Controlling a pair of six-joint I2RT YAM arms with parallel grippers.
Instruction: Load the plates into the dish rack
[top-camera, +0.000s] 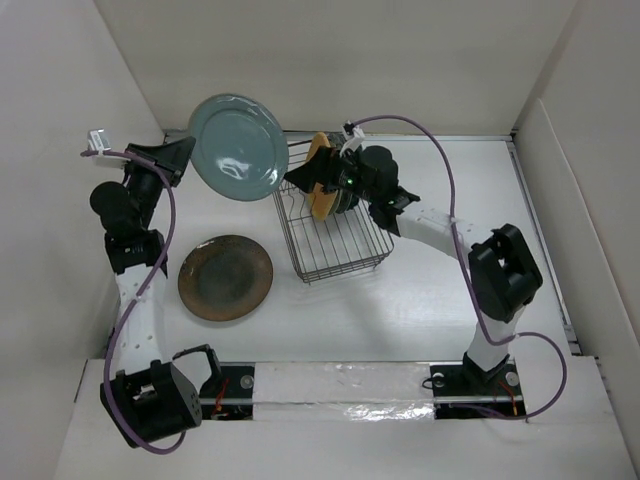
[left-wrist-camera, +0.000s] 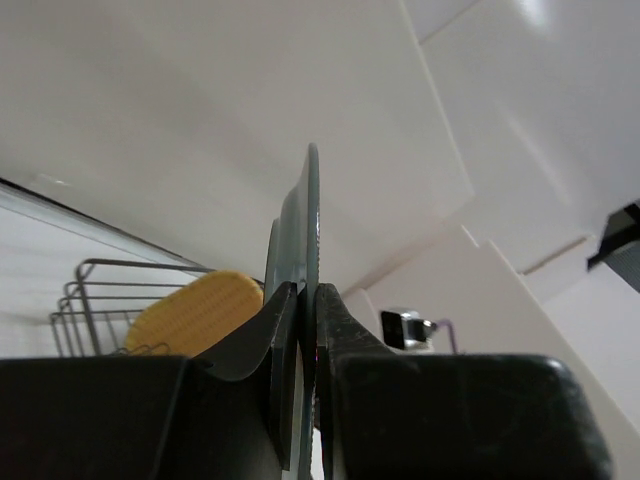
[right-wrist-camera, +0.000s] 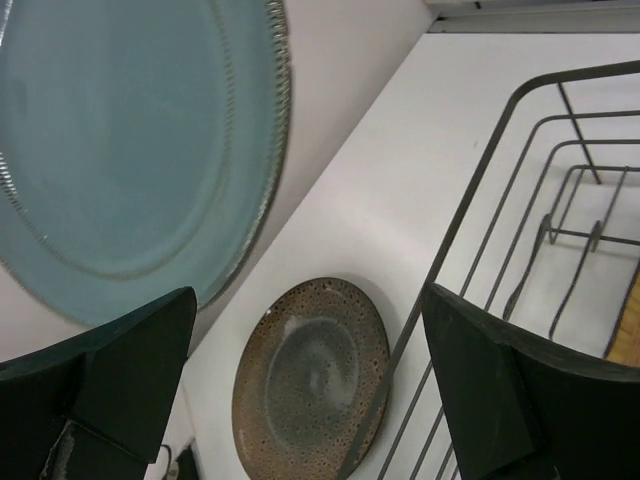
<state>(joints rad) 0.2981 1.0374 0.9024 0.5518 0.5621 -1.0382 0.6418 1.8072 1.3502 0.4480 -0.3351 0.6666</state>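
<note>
Plates are partly racked midway through a loading job. A tan plate (top-camera: 321, 178) with rounded corners stands on edge at the far end of the dish rack (top-camera: 335, 250), and something darker seems to stand behind it, though the right arm hides too much to tell how many pieces are there. The near half of the rack shows only bare wire and prongs.

The left gripper (left-wrist-camera: 308, 300) is clamped on the rim of a teal plate (top-camera: 238, 147), held in the air on edge to the left of the rack's far corner and clear of the table (top-camera: 420, 300). In the left wrist view the two fingers pinch the plate edge-on, with the tan plate and the rack wires beyond.

The right gripper (right-wrist-camera: 308, 330) hangs over the rack's far left end beside the tan plate, jaws spread wide and holding nothing.

A large brown plate (top-camera: 225, 277) lies flat on the table, left of the rack and apart from it, with neither arm on it.

By this showing, at least one plate is in. The teal one is lifted but not yet slotted, and the brown one remains to be picked up, so roughly half the work appears to be left.
</note>
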